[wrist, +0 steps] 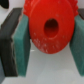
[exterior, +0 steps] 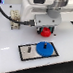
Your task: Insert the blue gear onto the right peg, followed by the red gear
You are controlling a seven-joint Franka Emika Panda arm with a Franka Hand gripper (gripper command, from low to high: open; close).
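The blue gear [exterior: 45, 47] lies flat at the exterior view's right end of the grey, black-edged plate [exterior: 28, 52], over where the right peg stands; that peg's tip shows in its centre hole. The left peg [exterior: 29, 50] stands bare on the plate. My gripper [exterior: 44, 31] hangs above and behind the plate, shut on the red gear [exterior: 44, 31]. In the wrist view the red gear [wrist: 50, 28] with its dark centre hole fills the space between my two teal finger pads [wrist: 22, 34], which press on its sides.
The white table [exterior: 7, 51] carries the plate near its front. A small pale fixture [exterior: 14, 21] with cables stands at the exterior view's left. The arm's white body [exterior: 45, 8] fills the upper middle.
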